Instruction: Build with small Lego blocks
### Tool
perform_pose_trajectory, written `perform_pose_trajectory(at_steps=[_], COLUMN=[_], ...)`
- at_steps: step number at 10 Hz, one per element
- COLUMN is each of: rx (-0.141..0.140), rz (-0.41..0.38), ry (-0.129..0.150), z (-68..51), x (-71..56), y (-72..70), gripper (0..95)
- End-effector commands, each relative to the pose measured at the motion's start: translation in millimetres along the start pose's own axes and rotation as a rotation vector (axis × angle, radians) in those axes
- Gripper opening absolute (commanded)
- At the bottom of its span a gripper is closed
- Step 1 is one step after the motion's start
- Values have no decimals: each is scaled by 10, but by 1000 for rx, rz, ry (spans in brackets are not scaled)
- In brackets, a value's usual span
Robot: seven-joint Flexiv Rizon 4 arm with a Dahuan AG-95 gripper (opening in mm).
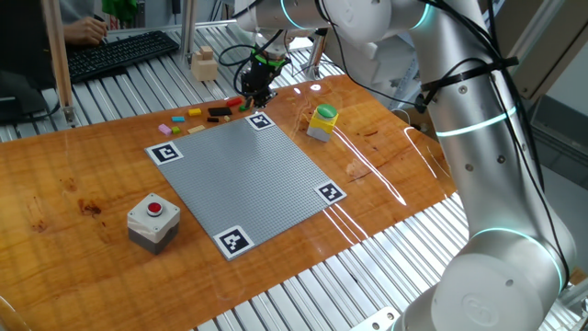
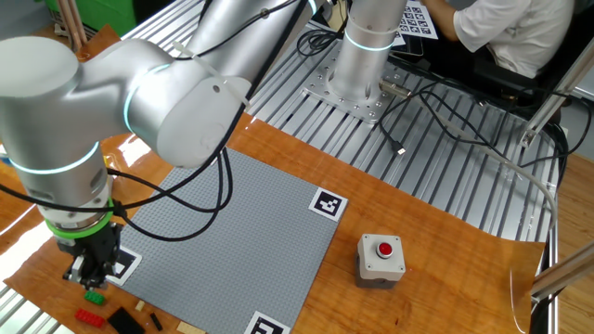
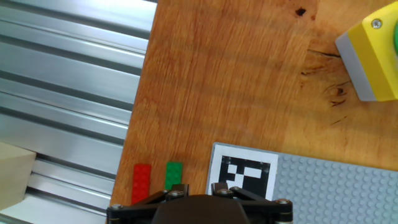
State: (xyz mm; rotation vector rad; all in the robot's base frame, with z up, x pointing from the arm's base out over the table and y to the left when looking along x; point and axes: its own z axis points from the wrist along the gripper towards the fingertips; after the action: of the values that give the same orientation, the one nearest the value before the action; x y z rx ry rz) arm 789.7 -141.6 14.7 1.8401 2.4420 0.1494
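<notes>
While I hang over the far corner of the grey baseplate [image 1: 249, 180], my gripper [image 1: 258, 97] points straight down, just beside the plate's corner marker [image 1: 261, 120]. Fingers sit fairly close together, but whether they're pinching anything I can't tell: the hand view cuts them off at the bottom edge & both fixed views are too small.

Everything relative to the baseplate:
- Green brick [image 3: 173, 175] & red brick [image 3: 142, 182] lie side by side on the wood, just off the plate's corner marker [image 3: 245, 176], right under my hand. Not touching each other as far as I can see.
- Black brick [image 1: 219, 112] a bit further along the same far edge, off the plate, w/ a pale tan piece [image 1: 195, 112] near it.
- Pink brick [image 1: 164, 129], yellow brick [image 1: 197, 130] & another small green brick [image 1: 175, 131] are loose along that edge too, all on the wood, none on the studs.
- Yellow container w/ green top [image 1: 322, 121] stands off the plate's right side, near that corner.
- Grey box w/ red button [image 1: 152, 221] sits off the plate's left side, nearer the front.
- Pale wooden block [image 1: 204, 64] is well beyond the far edge, on the metal rails.

Plate itself has a marker on each of its 4 corners.
</notes>
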Motion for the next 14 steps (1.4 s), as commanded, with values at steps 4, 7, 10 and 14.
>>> perform_pose_trajectory(at_steps=[4,7,10,14], rx=[-2,-7,3,20], rz=[-5,-1,-17,-7], ry=[-5,-8,-7,-8], z=[28,55,13,5], x=[-4,1,-7,-8], y=[-31,-32,-31,-30], gripper=[190,190,190,190])
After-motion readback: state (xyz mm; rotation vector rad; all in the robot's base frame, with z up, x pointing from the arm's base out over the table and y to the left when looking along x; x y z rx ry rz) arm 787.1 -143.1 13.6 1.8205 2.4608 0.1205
